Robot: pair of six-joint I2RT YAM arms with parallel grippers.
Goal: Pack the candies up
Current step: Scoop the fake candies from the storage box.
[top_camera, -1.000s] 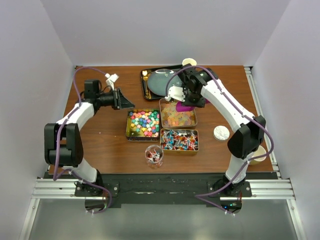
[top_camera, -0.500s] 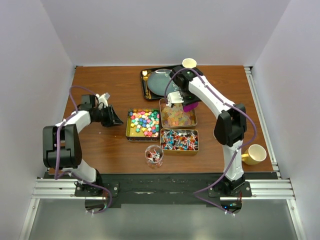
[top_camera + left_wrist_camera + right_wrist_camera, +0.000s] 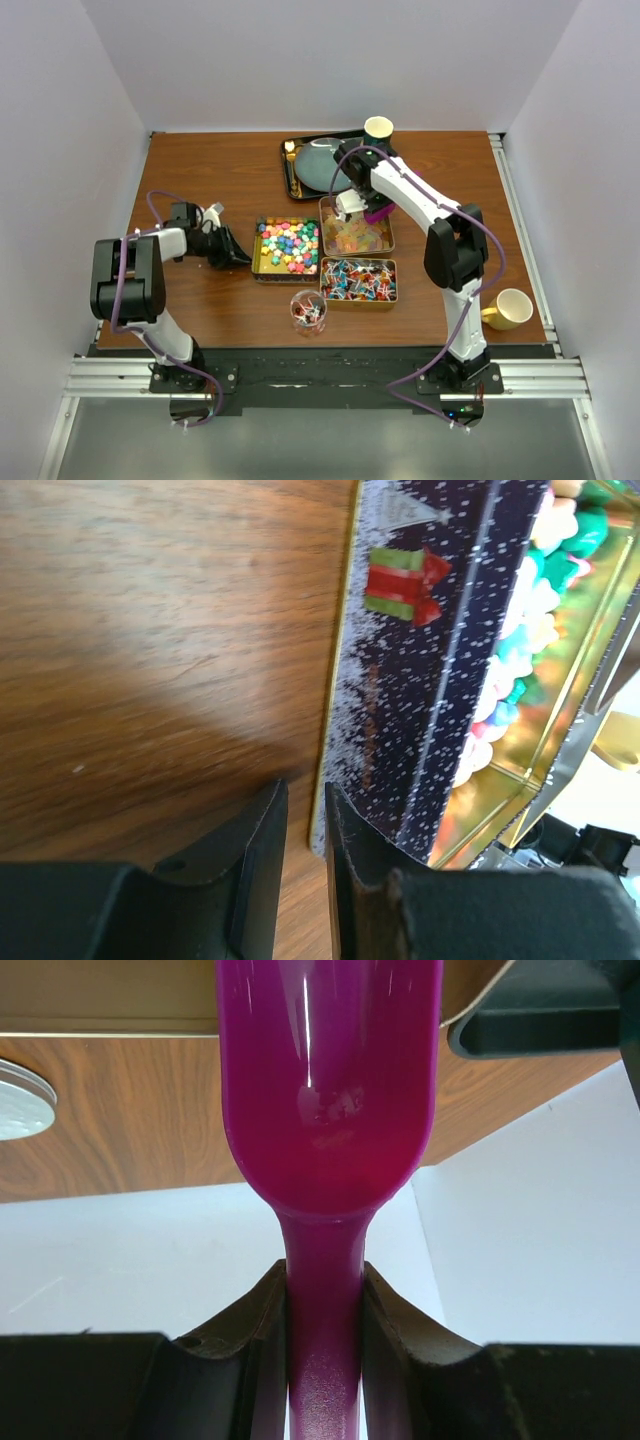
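Three open tins hold the candies: multicoloured stars [image 3: 287, 246], pale gummies [image 3: 352, 236] and red-blue-white wrapped pieces [image 3: 358, 280]. My right gripper [image 3: 368, 200] is shut on the handle of the purple scoop [image 3: 379, 213], held over the far right part of the gummies tin. In the right wrist view the scoop [image 3: 330, 1080] points away from my gripper [image 3: 325, 1272]; I cannot see what is in it. My left gripper [image 3: 238, 257] lies low on the table at the left side of the stars tin [image 3: 430, 680]. Its fingers [image 3: 268, 830] are almost together, with nothing between them.
A clear cup [image 3: 308, 310] holding a few candies stands in front of the tins. A black tray [image 3: 292, 170] with a grey-blue bowl [image 3: 320, 162] and a paper cup [image 3: 378, 127] are at the back. A yellow mug [image 3: 510, 308] is near right. A silver lid [image 3: 15, 1100] lies on the table.
My left arm has swung nearer and rightward, down to the stars tin's left side, its fingers opening slightly. My right arm has folded in; the scoop stays over the gummies tin.
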